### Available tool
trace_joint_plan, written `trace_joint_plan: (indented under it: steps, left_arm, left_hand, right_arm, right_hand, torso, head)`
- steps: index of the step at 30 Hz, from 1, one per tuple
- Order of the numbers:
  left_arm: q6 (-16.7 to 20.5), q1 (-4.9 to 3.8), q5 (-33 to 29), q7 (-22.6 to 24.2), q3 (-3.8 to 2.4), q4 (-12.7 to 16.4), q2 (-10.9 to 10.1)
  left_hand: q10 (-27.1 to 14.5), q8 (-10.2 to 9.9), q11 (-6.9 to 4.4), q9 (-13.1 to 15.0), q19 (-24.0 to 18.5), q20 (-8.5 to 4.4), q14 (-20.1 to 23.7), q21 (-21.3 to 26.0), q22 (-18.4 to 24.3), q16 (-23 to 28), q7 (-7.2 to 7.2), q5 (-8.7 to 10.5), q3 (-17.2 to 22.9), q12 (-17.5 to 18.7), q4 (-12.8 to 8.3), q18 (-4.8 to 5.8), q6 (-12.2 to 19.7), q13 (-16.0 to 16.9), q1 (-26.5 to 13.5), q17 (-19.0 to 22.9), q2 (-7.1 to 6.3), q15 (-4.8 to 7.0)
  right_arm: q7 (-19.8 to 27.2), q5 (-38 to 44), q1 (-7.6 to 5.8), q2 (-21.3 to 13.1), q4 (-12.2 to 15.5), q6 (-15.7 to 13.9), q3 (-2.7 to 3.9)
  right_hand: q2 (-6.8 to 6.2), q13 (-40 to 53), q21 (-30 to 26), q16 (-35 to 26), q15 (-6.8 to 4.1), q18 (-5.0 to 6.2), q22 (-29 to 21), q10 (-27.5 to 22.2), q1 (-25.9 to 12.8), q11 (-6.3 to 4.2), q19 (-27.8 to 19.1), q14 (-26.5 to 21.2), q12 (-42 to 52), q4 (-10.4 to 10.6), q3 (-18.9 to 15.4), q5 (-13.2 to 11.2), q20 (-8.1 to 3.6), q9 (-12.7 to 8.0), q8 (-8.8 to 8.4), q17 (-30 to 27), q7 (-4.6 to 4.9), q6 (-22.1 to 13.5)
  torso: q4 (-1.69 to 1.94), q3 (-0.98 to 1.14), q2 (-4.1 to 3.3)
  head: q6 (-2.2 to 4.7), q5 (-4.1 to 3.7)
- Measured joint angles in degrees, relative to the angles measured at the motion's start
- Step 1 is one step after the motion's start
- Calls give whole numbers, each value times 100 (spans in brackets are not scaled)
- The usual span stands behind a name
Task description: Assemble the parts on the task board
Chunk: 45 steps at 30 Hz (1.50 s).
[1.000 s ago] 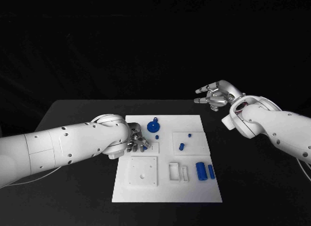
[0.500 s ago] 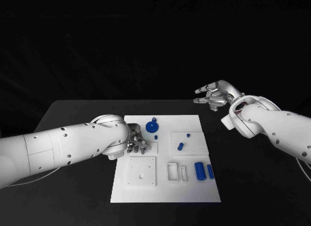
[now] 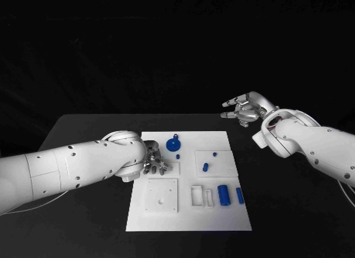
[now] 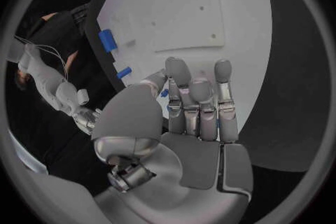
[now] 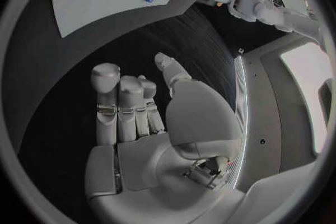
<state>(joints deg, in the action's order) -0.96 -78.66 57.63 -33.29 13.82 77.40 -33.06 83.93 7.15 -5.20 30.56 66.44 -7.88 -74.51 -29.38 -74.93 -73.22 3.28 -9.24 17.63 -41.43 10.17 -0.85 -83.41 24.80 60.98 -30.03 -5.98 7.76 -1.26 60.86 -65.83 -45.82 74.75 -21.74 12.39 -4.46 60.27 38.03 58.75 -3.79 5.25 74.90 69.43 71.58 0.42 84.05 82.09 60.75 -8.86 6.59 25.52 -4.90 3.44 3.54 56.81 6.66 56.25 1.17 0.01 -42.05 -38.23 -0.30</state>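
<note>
Resting over the left edge of the task board [image 3: 189, 215], my left hand [image 3: 156, 163] has its fingers [image 4: 199, 106] curled downward, the thumb bent in toward them. In the left wrist view a small blue part [image 4: 165, 93] peeks out just beyond the thumb tip, touching or nearly so; I cannot tell which. Fingertips point down at a small white plate.

Right hand [image 3: 245, 109] hangs in the air beyond the board's far right corner, well apart from it, above the black table [image 3: 92, 129]. Its fingers [image 5: 129, 103] are loosely spread, slightly curled, empty.

Outward on the board: round blue part [image 3: 173, 144] with a short stem stands near the far edge, just beyond my left fingertips. A small blue peg [image 3: 177, 156] lies just near side of it. To the right, a raised white square block [image 3: 208, 162] carries two small blue parts [image 3: 206, 167], one at its far side, one nearer. At the near right, two blue cylinders [image 3: 224, 196] lie side by side, close but apart, the left one thicker. Beside them, a white rectangular frame [image 3: 199, 195] lies flat. Near left: a white square plate [image 3: 161, 194] with small holes.
</note>
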Motion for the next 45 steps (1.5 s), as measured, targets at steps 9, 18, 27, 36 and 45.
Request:
trace_joint_plan:
  steps: [9,18,27,36,45]
  left_arm:
    - [29,0,-13,11,-3,7,-86]
    - [35,-9,-158,31,-26,125,-254]
    - [55,-103,-502,59,-275,192,-456]
    - [60,-394,-751,98,-457,-198,-563]
    - [31,-526,-742,122,-471,-947,-310]
  left_hand:
    - [0,0,0,-45,0,0,0,16,0,5,1,421,-930,12,626,0,-42,-44,-134,14,-483,0]
    - [0,-32,0,-83,0,0,21,55,1,66,1,555,-1880,49,679,-1,-42,-78,-275,24,-554,-21]
    - [-1,-295,60,-426,3,3,84,409,2,563,-164,475,-1753,703,644,0,256,-338,-67,264,-349,-83]
    - [1,-299,123,-872,59,86,189,944,11,939,-301,-1154,-1938,1382,-29,0,822,-440,476,515,192,-184]
    - [4,-299,168,-1205,145,184,257,1377,83,1183,-413,-1279,-2206,1831,-206,0,1101,-542,714,673,449,-213]
  right_arm:
    - [0,0,18,-2,-5,0,0]
    - [0,-1,36,-12,-16,-1,0]
    - [2,-10,41,-19,-38,-2,0]
    - [2,-21,43,-24,-55,-2,0]
    - [2,-28,43,-38,-49,-3,0]
  right_hand:
    - [0,0,0,0,0,0,0,0,0,0,0,0,0,0,0,0,0,0,0,0,0,0]
    - [0,1,0,0,0,0,5,0,0,0,0,0,0,0,0,0,0,0,0,0,-1,-1]
    - [0,-7,-23,0,0,0,4,0,0,0,0,0,0,0,0,0,0,0,0,0,19,-23]
    - [0,-6,-24,-15,0,0,3,0,0,0,0,0,0,0,0,0,0,0,0,0,19,-23]
    - [0,-6,-23,-22,0,-1,3,0,0,1,0,0,0,0,0,0,0,0,0,0,18,-23]
  torso:
    - [-1,-1,0]
    - [-1,-1,0]
    - [5,-1,-2]
    - [7,2,-10]
    - [-3,2,-26]
  head:
    - [13,-8]
    - [25,-8]
    - [60,29]
    - [134,85]
    - [176,129]
